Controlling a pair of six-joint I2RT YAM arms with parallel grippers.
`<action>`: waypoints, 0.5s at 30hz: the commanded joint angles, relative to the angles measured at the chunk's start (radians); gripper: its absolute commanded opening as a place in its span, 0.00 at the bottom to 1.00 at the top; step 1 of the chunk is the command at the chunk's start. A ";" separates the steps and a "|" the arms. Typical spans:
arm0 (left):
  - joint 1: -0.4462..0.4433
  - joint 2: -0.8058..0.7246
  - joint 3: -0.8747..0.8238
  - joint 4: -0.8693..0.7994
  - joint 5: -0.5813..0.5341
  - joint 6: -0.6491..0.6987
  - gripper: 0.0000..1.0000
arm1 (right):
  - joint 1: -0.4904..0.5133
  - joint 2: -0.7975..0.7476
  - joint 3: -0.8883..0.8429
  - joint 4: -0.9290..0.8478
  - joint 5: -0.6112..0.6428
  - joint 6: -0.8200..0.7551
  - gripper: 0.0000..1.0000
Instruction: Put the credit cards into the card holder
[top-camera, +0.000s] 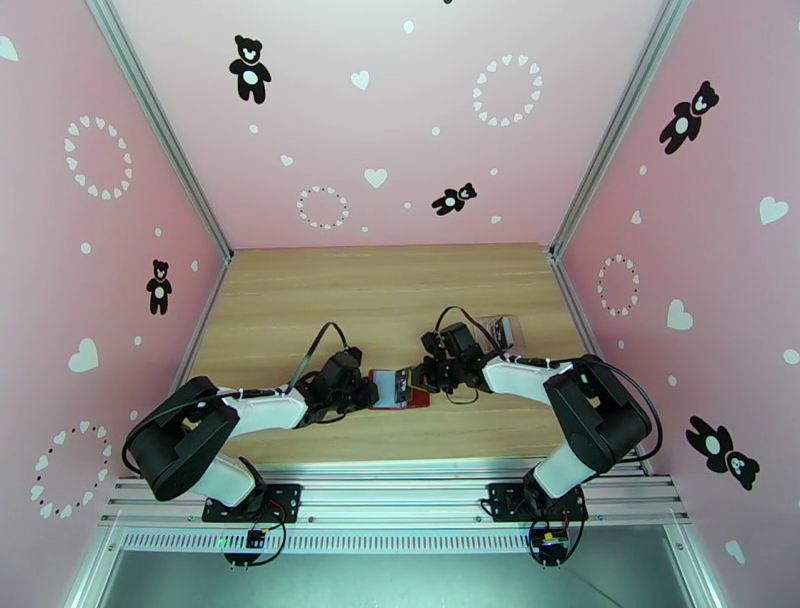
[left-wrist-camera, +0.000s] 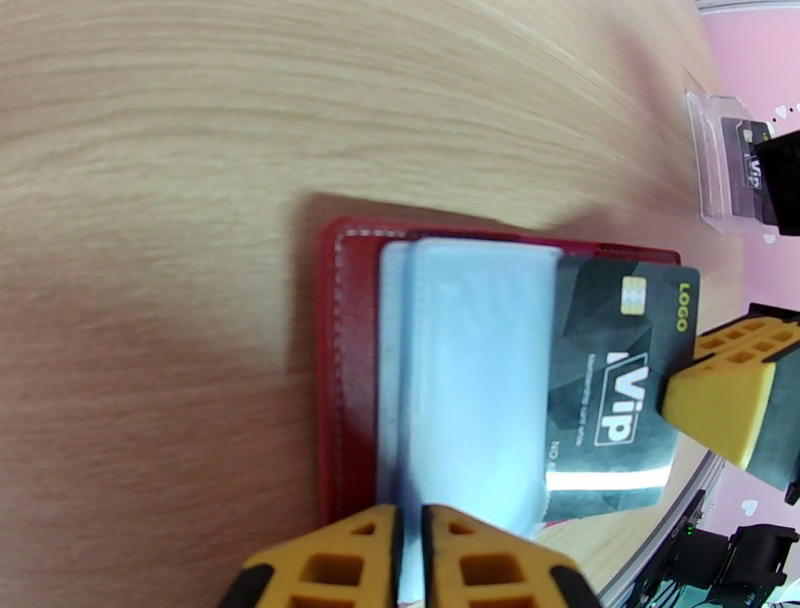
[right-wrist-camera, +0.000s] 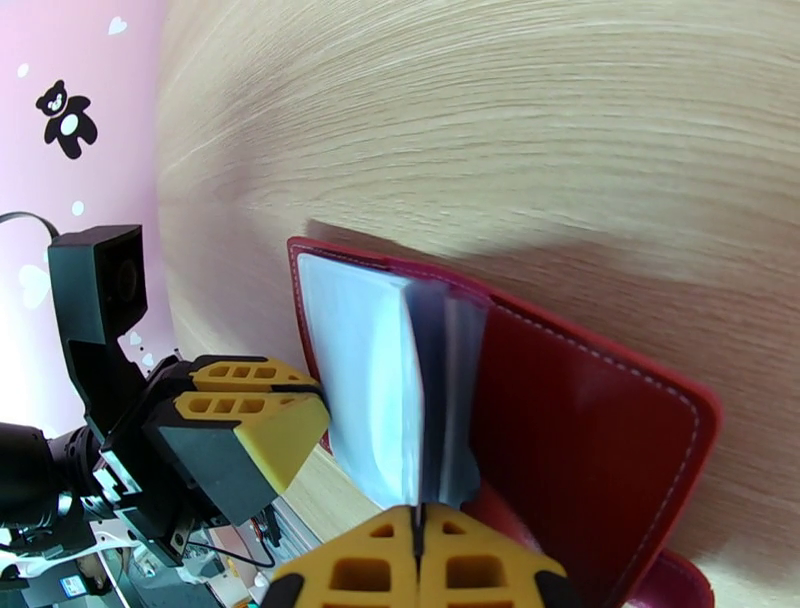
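The dark red card holder (top-camera: 384, 392) lies open on the table between both arms, its pale blue inner pockets (left-wrist-camera: 470, 380) facing up. My left gripper (left-wrist-camera: 410, 515) is shut on the near edge of one pocket sleeve. A black credit card (left-wrist-camera: 610, 350) marked VIP sits partly inside a pocket, its right end sticking out. My right gripper (right-wrist-camera: 417, 520) is shut on that end, and the card (right-wrist-camera: 432, 400) stands edge-on among the sleeves there. From above, the left gripper (top-camera: 366, 390) and right gripper (top-camera: 418, 380) are at opposite sides of the holder.
A clear plastic case (top-camera: 500, 328) lies behind the right arm, with another dark card (left-wrist-camera: 750, 175) inside it. Bare wooden tabletop (top-camera: 380, 290) stretches toward the pink back wall. Pink walls close in the sides.
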 joint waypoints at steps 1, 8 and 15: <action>0.008 0.000 -0.032 -0.045 -0.032 -0.010 0.15 | -0.003 0.002 -0.023 0.009 0.027 0.025 0.00; 0.008 0.003 -0.034 -0.040 -0.028 -0.012 0.15 | -0.008 -0.017 -0.042 0.010 0.039 0.038 0.00; 0.008 -0.005 -0.034 -0.046 -0.031 -0.010 0.15 | -0.019 -0.026 -0.049 -0.009 0.042 0.035 0.00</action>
